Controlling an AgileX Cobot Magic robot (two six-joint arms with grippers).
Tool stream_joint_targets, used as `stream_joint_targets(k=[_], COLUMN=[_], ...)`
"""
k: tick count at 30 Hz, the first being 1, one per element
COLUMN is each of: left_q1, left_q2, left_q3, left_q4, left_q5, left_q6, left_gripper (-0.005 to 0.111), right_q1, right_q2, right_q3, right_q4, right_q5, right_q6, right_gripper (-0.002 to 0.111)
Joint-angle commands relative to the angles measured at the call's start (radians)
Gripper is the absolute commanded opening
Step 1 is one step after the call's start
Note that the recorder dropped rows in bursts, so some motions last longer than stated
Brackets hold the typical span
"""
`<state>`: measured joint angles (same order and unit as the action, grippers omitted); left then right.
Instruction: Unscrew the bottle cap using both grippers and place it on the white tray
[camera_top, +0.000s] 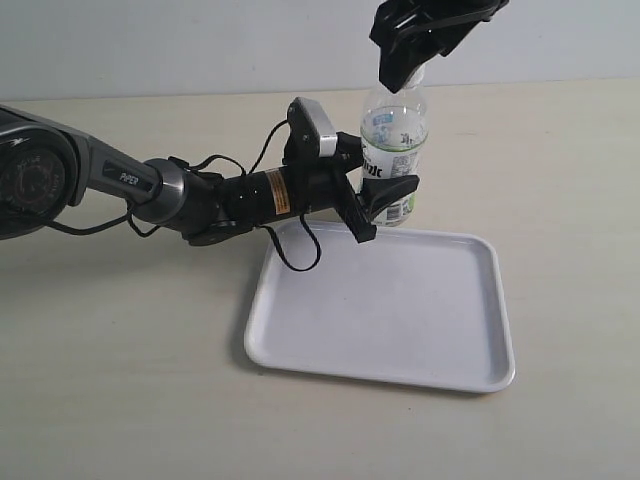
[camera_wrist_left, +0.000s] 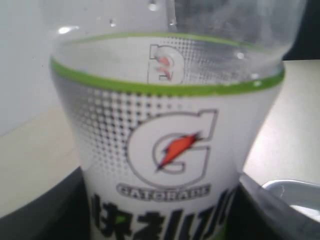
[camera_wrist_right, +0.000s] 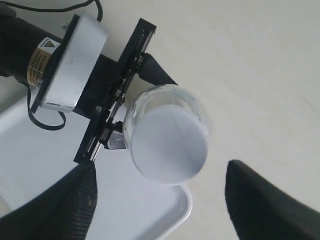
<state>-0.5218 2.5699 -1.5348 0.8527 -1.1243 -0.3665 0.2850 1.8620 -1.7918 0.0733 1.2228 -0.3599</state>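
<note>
The clear bottle is held upright in the air near the back edge of the white tray. My left gripper is shut on its lower body; in the left wrist view the label fills the picture between dark fingers. My right gripper hangs over the bottle's top and hides the cap in the exterior view. From the right wrist, the white bottle cap sits on the neck, seen from above. The right gripper is open, its fingers wide apart on either side of the cap, not touching.
The left arm reaches in low across the table from the left, cables looping over the tray's far corner. The tray lies directly below the cap in the right wrist view. Beige tabletop surrounds everything.
</note>
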Motion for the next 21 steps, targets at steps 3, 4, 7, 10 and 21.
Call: stream_joint_targets(k=[3, 4, 7, 10, 21], left_q1=[0.002, 0.002, 0.002, 0.002, 0.002], left_q2=[-0.015, -0.015, -0.015, -0.015, -0.015], left_q3=[-0.006, -0.006, -0.006, -0.006, -0.006], left_q4=[-0.018, -0.018, -0.018, -0.018, -0.018], left_q5=[-0.004, -0.004, -0.004, -0.004, -0.004], left_q6=[-0.002, -0.002, -0.002, -0.002, -0.002], left_gripper=[0.0, 0.0, 0.0, 0.0, 0.0], right_q1=[0.001, 0.001, 0.001, 0.001, 0.001], right_q2=[-0.01, -0.01, -0.01, -0.01, 0.0], right_q3=[-0.011, -0.011, -0.011, -0.011, -0.011], right_q4=[0.01, 0.022, 0.051, 0.058, 0.047], right_q5=[-0.037, -0.043, -0.047, -0.053, -0.101], right_q6=[0.018, 0.018, 0.018, 0.018, 0.021], right_gripper=[0.065, 0.064, 0.064, 0.064, 0.064])
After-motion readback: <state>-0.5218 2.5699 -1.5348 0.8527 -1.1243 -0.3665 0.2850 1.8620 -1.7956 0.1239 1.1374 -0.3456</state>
